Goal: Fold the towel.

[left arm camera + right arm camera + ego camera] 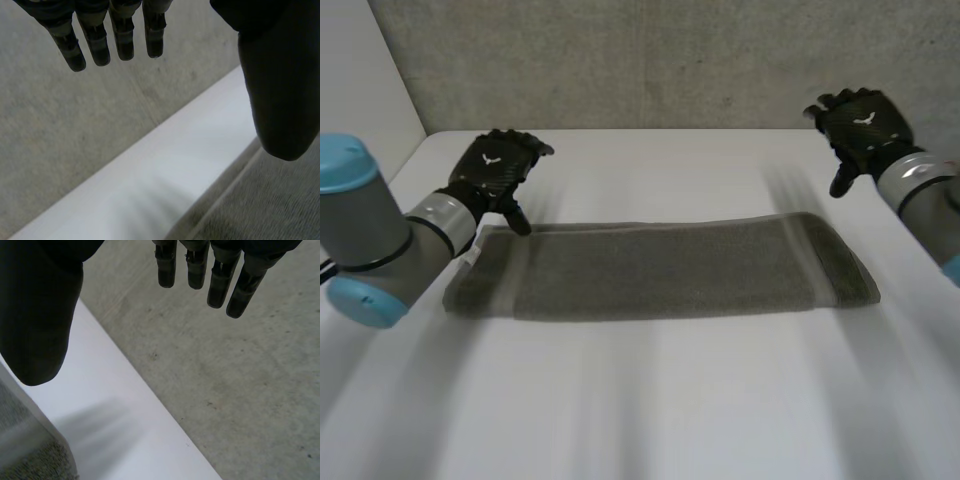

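You can see the grey towel [660,268] lying flat in a long strip across the white table [650,400]. The left hand [498,168] is just beside the towel's far left corner, fingers straight and empty. The right hand [860,122] is past the towel's right end, apart from it, fingers straight and empty too. A grey wall [650,60] stands behind the table. Each hand has a small white mark [487,158] on its back.

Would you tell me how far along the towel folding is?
Done: the towel lies as a long narrow strip, apparently folded lengthwise. In hand: nothing; the left hand is open at its far left corner, the right hand open beyond its right end. Left: folding end to end.
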Controlling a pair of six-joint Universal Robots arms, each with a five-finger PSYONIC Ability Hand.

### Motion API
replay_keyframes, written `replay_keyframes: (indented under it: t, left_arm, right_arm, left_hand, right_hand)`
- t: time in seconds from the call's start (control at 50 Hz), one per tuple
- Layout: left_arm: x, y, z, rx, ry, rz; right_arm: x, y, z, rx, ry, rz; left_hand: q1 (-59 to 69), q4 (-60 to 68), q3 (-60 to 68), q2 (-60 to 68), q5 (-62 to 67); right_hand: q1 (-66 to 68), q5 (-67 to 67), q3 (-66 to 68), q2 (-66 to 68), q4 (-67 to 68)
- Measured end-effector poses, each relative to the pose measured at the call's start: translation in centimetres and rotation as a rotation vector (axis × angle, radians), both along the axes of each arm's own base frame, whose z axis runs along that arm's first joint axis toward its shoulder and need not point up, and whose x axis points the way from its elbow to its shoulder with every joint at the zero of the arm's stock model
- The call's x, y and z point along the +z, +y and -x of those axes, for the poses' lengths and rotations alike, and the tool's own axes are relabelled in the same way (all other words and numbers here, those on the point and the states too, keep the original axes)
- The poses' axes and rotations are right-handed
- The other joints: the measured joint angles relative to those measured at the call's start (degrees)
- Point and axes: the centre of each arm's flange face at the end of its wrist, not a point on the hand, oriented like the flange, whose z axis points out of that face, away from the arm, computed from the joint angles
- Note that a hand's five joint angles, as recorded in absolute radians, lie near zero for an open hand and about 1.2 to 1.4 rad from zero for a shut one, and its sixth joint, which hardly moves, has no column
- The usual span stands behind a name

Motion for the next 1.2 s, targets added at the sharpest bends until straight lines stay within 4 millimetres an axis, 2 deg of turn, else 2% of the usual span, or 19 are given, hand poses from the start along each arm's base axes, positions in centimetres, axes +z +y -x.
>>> replay_keyframes:
  t: [0.04,0.14,0.18,0.28,0.38,0.54,0.76,0.96,1.06,1.1,1.14,1.2]
  left_arm:
    - [1.4,1.4,-0.2,0.0,0.027,0.001]
    - [3.1,4.5,-1.0,0.02,0.123,-0.052]
    - [3.2,5.5,-1.3,0.034,0.166,-0.085]
    - [2.7,8.0,-2.1,0.081,0.27,-0.189]
    - [1.5,9.2,-2.5,0.115,0.293,-0.252]
    - [0.5,9.2,-2.9,0.136,0.283,-0.273]
    - [0.3,9.2,-3.0,0.147,0.279,-0.272]
    - [0.2,9.4,-2.9,0.145,0.276,-0.279]
    - [0.0,9.5,-2.9,0.145,0.275,-0.282]
    - [0.0,9.5,-3.0,0.146,0.275,-0.283]
    - [0.0,9.5,-3.0,0.146,0.275,-0.284]
    - [0.0,9.5,-3.0,0.147,0.276,-0.284]
  right_arm:
    - [1.1,1.5,0.7,-0.008,-0.034,-0.026]
    - [1.0,4.2,2.0,-0.028,-0.066,-0.123]
    - [0.4,5.0,2.4,-0.038,-0.065,-0.169]
    - [-2.4,6.9,3.9,-0.06,-0.021,-0.309]
    - [-4.9,7.9,4.9,-0.048,0.045,-0.383]
    - [-8.0,7.3,5.7,-0.008,0.087,-0.413]
    - [-10.9,5.8,5.7,0.003,0.088,-0.398]
    - [-12.0,5.1,5.9,-0.006,0.101,-0.396]
    - [-12.3,4.9,6.0,-0.007,0.106,-0.401]
    - [-12.3,4.9,6.1,-0.009,0.107,-0.401]
    - [-12.3,4.8,6.2,-0.012,0.107,-0.4]
    - [-12.2,4.5,6.6,-0.023,0.104,-0.395]
  left_hand:
    - [0.0,0.0,0.0,0.0,0.0]
    - [0.0,0.0,0.0,0.0,0.0]
    - [0.0,0.0,0.0,-0.01,0.0]
    - [0.0,0.0,0.0,-0.01,0.0]
    - [0.0,0.0,0.0,-0.01,0.0]
    - [0.0,0.0,0.0,-0.01,0.0]
    - [0.0,0.0,0.0,-0.01,0.0]
    - [0.0,0.0,0.0,-0.01,0.0]
    - [0.0,0.0,0.0,-0.01,0.0]
    - [0.0,0.0,0.0,-0.01,0.0]
    - [0.0,0.0,0.0,-0.01,0.0]
    - [0.0,0.0,0.0,-0.01,0.0]
  right_hand:
    - [-0.09,0.0,0.0,0.0,0.0]
    - [-0.25,0.0,0.0,0.0,0.0]
    - [-0.22,0.0,0.0,0.0,0.0]
    - [3.41,4.52,0.0,2.52,0.0]
    - [6.76,8.65,0.0,5.69,0.0]
    - [22.25,23.13,0.0,21.76,0.0]
    - [24.87,26.3,0.0,24.2,0.0]
    - [26.29,27.72,0.0,25.62,0.0]
    - [44.58,44.27,0.0,43.8,0.0]
    - [53.51,54.69,0.0,55.32,0.0]
    - [57.96,60.34,0.0,59.17,0.0]
    - [59.58,61.32,0.0,59.36,0.0]
